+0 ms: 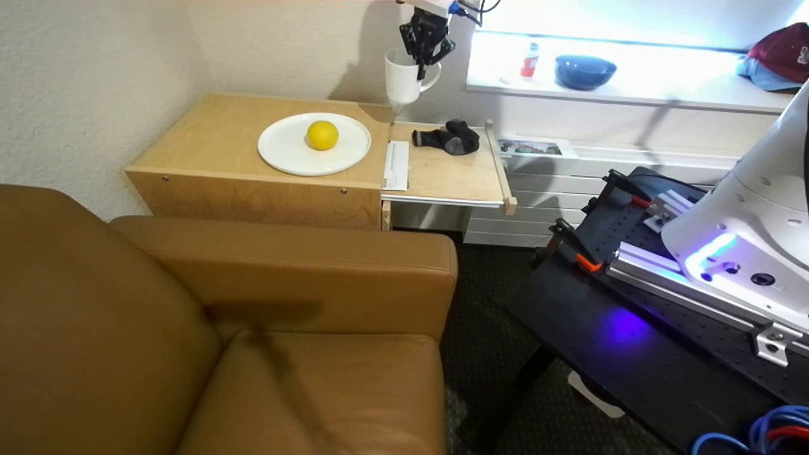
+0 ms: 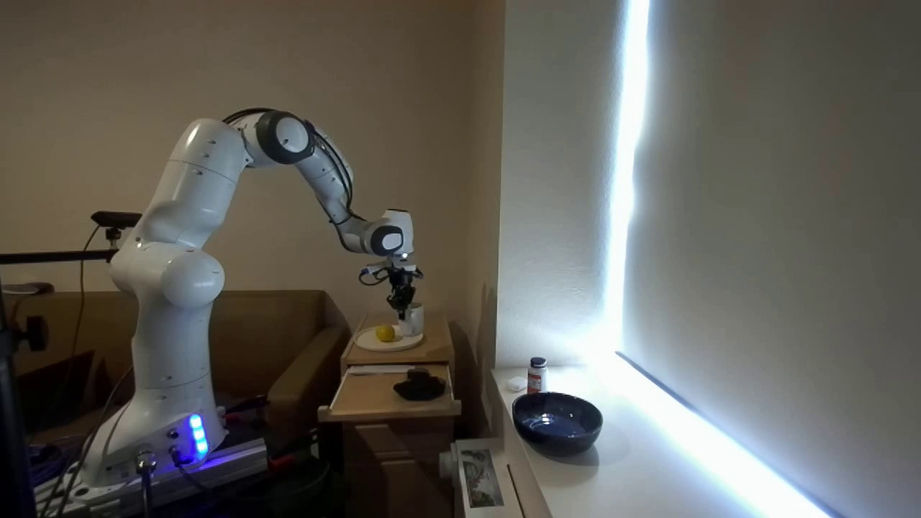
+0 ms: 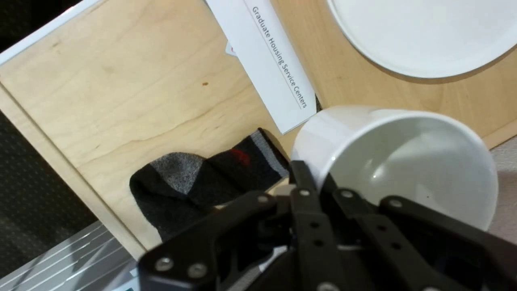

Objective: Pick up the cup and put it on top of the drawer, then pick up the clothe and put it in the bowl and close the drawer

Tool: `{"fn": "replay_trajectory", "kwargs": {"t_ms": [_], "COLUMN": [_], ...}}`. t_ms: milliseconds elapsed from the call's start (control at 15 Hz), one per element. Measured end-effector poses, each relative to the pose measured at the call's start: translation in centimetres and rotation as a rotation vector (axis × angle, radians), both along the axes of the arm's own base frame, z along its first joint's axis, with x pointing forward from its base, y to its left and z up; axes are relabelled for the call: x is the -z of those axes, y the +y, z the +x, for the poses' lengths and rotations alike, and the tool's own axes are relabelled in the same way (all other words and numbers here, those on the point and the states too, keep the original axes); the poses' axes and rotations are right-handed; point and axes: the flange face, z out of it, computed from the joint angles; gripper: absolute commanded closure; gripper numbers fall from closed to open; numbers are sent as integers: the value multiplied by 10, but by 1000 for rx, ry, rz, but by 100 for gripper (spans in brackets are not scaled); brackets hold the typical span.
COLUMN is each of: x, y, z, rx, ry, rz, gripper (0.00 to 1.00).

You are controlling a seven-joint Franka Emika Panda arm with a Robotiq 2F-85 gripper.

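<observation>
Panda arm (image 2: pixel 194 187) arched in an exterior view
Its Robotiq gripper (image 2: pixel 403 315) points toward six o'clock there, fingers (image 3: pixel 305 202) pinched nearly together.

- In an exterior view I get glare along the windowsill (image 2: pixel 637 460); the sofa (image 2: pixel 273 338) sits dim.
- I see shadows on the wall (image 1: pixel 303 50).
- My wrist view catches highlights inside the cup (image 3: pixel 424 173).

In an exterior view, my fingers (image 2: pixel 401 309) hold the white cup (image 2: pixel 414 321). Lower, to their left in this view, a round yellow object (image 2: pixel 385 333) lies on the white plate (image 2: pixel 390 347), itself on the cabinet top (image 2: pixel 437 347). Below my fingers, the drawer (image 2: pixel 360 397) stands pulled out, bearing a dark cloth (image 2: pixel 419 387). Well apart from my fingers, the dark bowl (image 2: pixel 557 426) sits on the windowsill (image 2: pixel 647 467), near a bottle (image 2: pixel 537 377).
</observation>
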Motion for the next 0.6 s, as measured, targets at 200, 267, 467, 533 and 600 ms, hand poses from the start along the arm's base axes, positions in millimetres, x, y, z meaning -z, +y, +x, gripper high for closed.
{"fn": "replay_trajectory", "kwargs": {"t_ms": [200, 267, 467, 533, 600], "x": [19, 26, 45, 50, 53], "y": [9, 11, 15, 18, 20], "z": [23, 32, 59, 67, 73], "rx": [66, 90, 177, 205, 221], "ry": [5, 5, -3, -6, -10], "rz": [56, 74, 93, 98, 102], "gripper": [99, 99, 94, 94, 94]}}
